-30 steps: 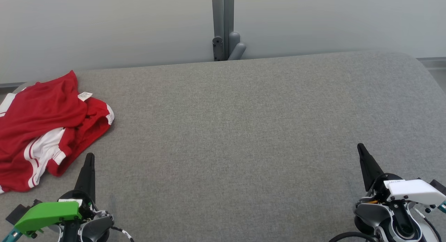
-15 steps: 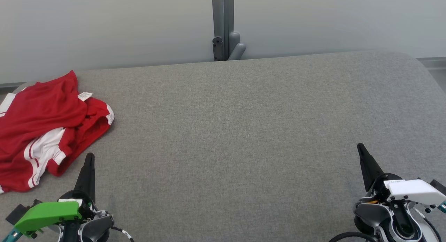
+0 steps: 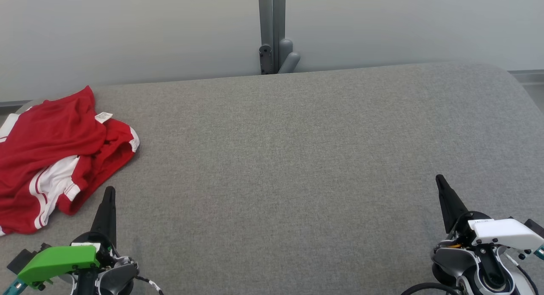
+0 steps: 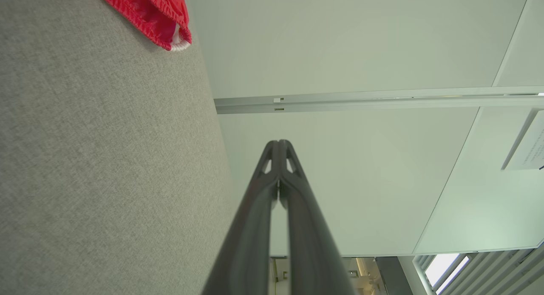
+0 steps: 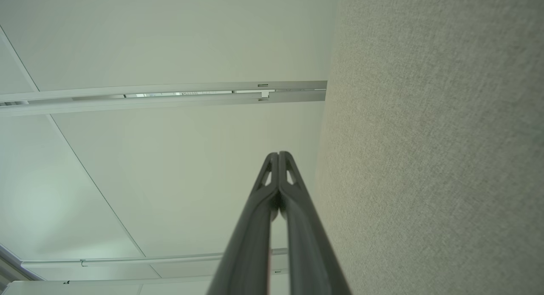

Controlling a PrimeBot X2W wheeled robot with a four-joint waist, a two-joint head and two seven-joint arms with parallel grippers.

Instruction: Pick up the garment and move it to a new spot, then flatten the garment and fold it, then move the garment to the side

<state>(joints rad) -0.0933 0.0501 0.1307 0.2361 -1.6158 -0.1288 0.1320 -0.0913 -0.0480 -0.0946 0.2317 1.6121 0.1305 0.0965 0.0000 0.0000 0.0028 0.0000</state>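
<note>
The garment lies crumpled at the left edge of the surface, near the far-left corner. It is red with white stripes, and part of it runs off that edge of the head view. From its hem a wide stretch of grey cloth runs to the rounded far-right corner. A white tag sits on top of the garment, its print too small to read. A grey post stands behind the far edge.

The left gripper is near the front edge, just beside the garment but apart from it. Its fingers are pressed together and hold nothing. The right gripper is near the front-right corner, likewise closed tight and empty-handed.
</note>
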